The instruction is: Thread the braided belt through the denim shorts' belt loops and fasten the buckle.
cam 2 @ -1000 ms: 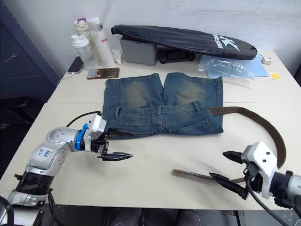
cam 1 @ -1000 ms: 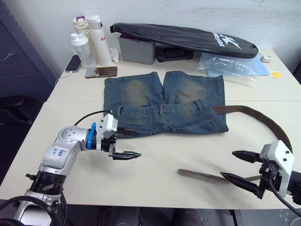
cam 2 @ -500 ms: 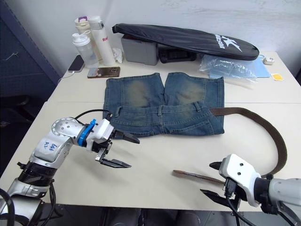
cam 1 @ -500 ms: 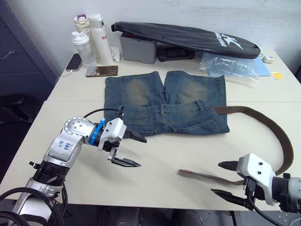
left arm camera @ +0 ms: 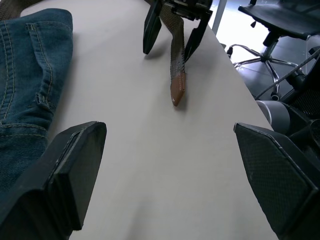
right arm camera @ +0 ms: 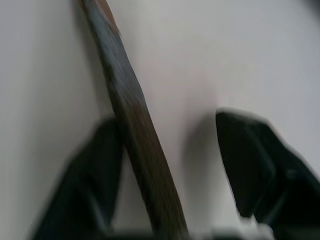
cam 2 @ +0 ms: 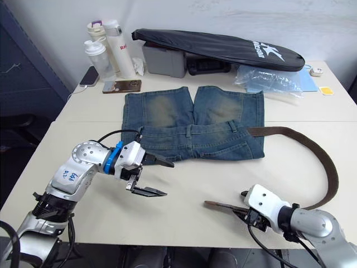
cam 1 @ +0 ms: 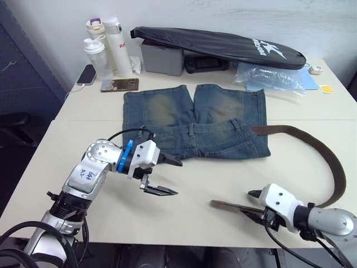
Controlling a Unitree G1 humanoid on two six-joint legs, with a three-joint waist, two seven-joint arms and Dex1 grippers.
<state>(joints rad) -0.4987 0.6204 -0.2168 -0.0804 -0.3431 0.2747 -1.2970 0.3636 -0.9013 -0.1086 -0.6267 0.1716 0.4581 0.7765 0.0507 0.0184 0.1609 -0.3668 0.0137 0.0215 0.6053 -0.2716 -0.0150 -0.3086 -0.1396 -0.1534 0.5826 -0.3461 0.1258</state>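
Right end effector has dropped, fingers apart, to straddle the braided belt near its tip; left end effector apart, nearer the belt.

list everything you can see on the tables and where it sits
denim shorts: one, faded blue with yellowish patches, flat at the table middle
braided belt: one, dark brown, curving from the shorts' right waistband round to the front edge
belt tip: one, brown, on its edge on the table near the right gripper
bottles: three, white and clear, back left
phones: two, beside the bottles
black bag: one, back centre, over a grey box
plastic bag: one, clear bluish, back right
left gripper: open, over the table by the shorts
right gripper: open, straddling the belt
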